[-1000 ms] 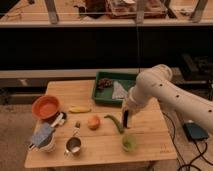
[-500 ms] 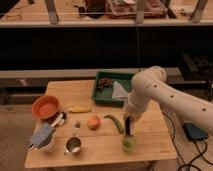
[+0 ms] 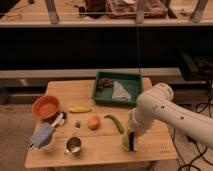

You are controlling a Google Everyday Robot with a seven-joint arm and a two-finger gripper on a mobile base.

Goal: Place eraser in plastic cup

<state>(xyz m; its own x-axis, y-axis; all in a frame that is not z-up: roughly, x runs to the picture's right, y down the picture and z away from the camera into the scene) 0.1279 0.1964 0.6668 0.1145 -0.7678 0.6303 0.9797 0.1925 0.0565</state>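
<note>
My tool (image 3: 131, 141) hangs low over the pale wooden bench (image 3: 100, 152), at about five o'clock from the bench's middle. It is clamped on the slim black eraser bar with its pale long face (image 3: 132, 140), which stands upright between my fingers. The eraser's lower end is above the small light-green plastic cup (image 3: 125, 143), which is just below my tool on the near right part of the bench; my wrist hides the rim.

At ten o'clock from the cup lies a green chilli pepper (image 3: 114, 123), and beyond it a round orange fruit (image 3: 93, 122). A yellow banana (image 3: 79, 109) lies near an orange bowl (image 3: 46, 106) at the bench's nine o'clock side. A shiny metal cup with a handle (image 3: 73, 145) stands at seven o'clock, beside a white cup holding a grey cloth (image 3: 44, 137). A green tray (image 3: 130, 79) sits at one o'clock.
</note>
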